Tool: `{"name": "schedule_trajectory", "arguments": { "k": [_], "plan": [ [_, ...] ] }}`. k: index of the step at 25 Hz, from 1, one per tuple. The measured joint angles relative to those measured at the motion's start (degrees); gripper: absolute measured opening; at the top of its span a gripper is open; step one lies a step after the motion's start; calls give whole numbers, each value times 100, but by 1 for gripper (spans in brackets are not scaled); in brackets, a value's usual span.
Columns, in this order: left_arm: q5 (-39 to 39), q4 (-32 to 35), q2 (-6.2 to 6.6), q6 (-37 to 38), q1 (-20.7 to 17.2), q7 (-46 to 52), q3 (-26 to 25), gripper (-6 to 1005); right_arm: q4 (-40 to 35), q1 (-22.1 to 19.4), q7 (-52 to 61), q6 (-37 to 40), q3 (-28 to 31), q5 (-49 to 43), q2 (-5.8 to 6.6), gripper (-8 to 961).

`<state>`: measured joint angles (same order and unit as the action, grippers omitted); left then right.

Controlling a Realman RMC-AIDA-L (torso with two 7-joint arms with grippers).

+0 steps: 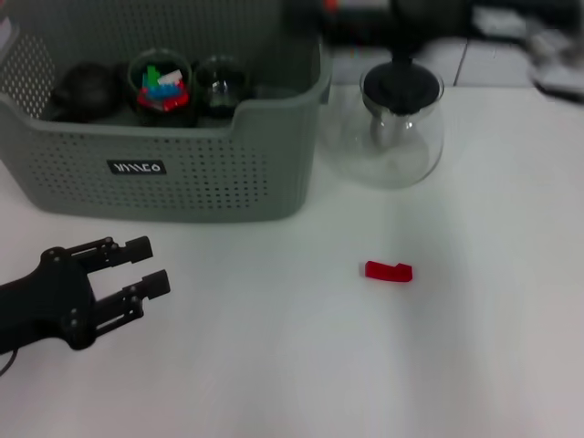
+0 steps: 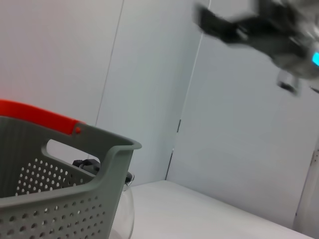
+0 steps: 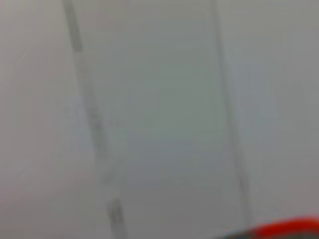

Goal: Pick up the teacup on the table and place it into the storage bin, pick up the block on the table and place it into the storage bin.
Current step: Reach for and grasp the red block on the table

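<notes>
The grey-green storage bin (image 1: pixel 182 173) stands at the back left, and its wall shows in the left wrist view (image 2: pixel 60 209). Inside it are a clear teacup (image 1: pixel 217 84), a cup holding coloured blocks (image 1: pixel 162 87) and a dark round pot (image 1: pixel 87 88). A small red block (image 1: pixel 388 271) lies on the white table right of centre. My left gripper (image 1: pixel 151 264) is open and empty, low over the table in front of the bin, far left of the block. A blurred part of the right arm (image 2: pixel 259 30) hangs high in the left wrist view.
A glass pot with a black lid (image 1: pixel 394 128) stands just right of the bin, behind the block. The bin's orange tab (image 2: pixel 40 115) shows in the left wrist view and in the right wrist view (image 3: pixel 289 226). Grey wall panels lie behind.
</notes>
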<state>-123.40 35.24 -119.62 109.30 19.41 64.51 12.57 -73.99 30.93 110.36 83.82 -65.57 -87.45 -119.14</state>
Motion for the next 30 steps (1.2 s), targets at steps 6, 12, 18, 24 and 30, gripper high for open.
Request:
{"name": "schedule_trajectory", "arguments": {
  "k": [6, 12, 18, 24, 30],
  "plan": [
    [2, 0, 0, -12, 26, 0, 0, 543, -117, -690, -281, 1881, 690, -954, 39, 852],
    [8, 0, 5, -15, 70, 9, 1, 544, -598, -446, 1134, 2415, 763, -2728, 38, 851],
    [10, 0, 0, -39, 83, 1, -9, 545, -557, 637, 2656, 2278, 715, -4322, 24, 814],
    [10, 0, 0, -42, 88, 0, -21, 545, 170, 1619, 3160, 1280, -640, -6203, -142, 725],
    [9, -8, -2, -56, 96, 0, -19, 546, 1711, 2269, 3299, -34, -1857, -6185, -162, 730]
  ]
}}
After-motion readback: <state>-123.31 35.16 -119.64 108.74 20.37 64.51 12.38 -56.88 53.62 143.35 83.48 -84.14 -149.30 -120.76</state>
